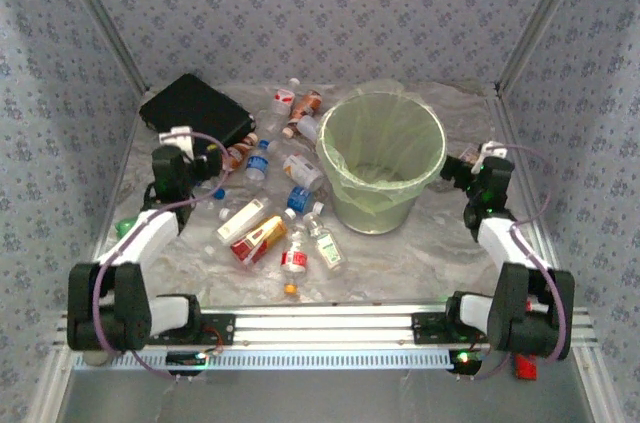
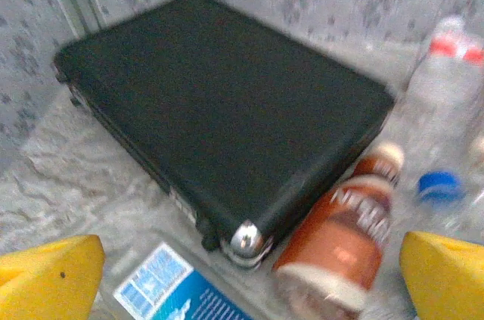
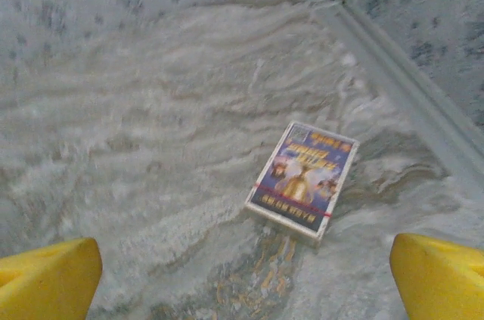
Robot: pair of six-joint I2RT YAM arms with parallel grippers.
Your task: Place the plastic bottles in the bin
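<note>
Plastic bottles (image 1: 303, 172): lying scattered on table (image 1: 420, 263) left of bin (image 1: 378, 211), from far left corner toward near edge. Probably light, thin-walled, smooth, easy to roll or dent. Best to pinch across label, mid-body. Fingers spread wide on left gripper (image 2: 249, 274) and right gripper (image 3: 246, 278), holding nothing.

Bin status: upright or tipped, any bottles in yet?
Upright: the bin stands mouth-up in the top view. No bottles visible inside; the plastic bottles lie scattered outside, to its left.
</note>
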